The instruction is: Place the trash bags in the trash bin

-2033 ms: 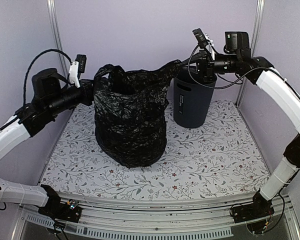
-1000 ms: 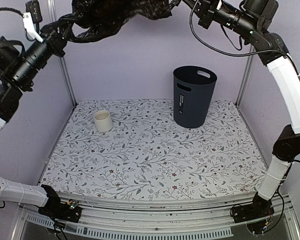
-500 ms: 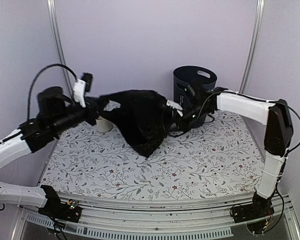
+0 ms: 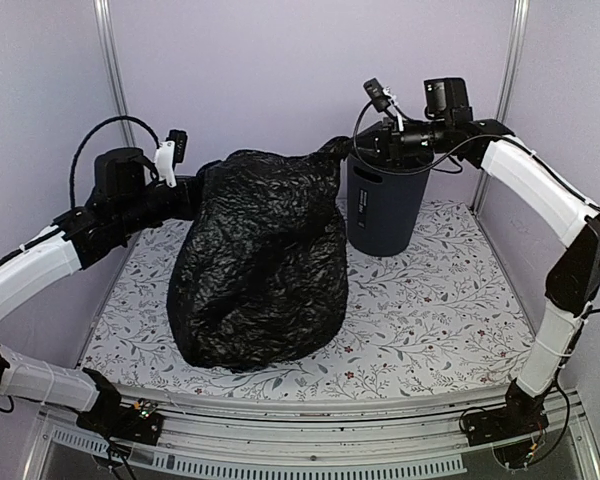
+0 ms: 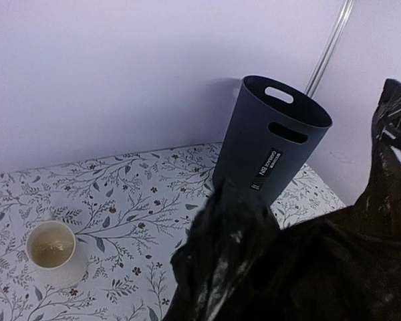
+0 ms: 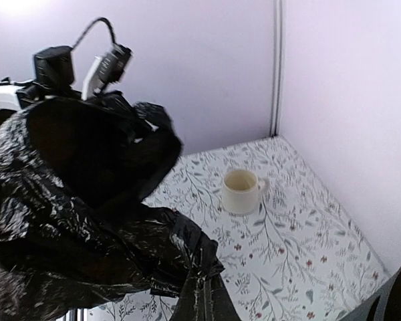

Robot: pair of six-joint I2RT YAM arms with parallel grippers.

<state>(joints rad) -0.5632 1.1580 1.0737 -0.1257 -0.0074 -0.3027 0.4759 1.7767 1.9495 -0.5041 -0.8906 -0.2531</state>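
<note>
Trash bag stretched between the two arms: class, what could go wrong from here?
The puffed-out trash bag looks wider than the mouth of the trash bin and hangs beside it, so pushing it in might tip the bin. Its bulk hides the cream cup from the top view; swinging it could knock the cup over.

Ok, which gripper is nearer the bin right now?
Right. The right gripper sits just above the rim of the bin, clamping a corner of the bag. The left gripper is well off to the left, gripping the other side.
</note>
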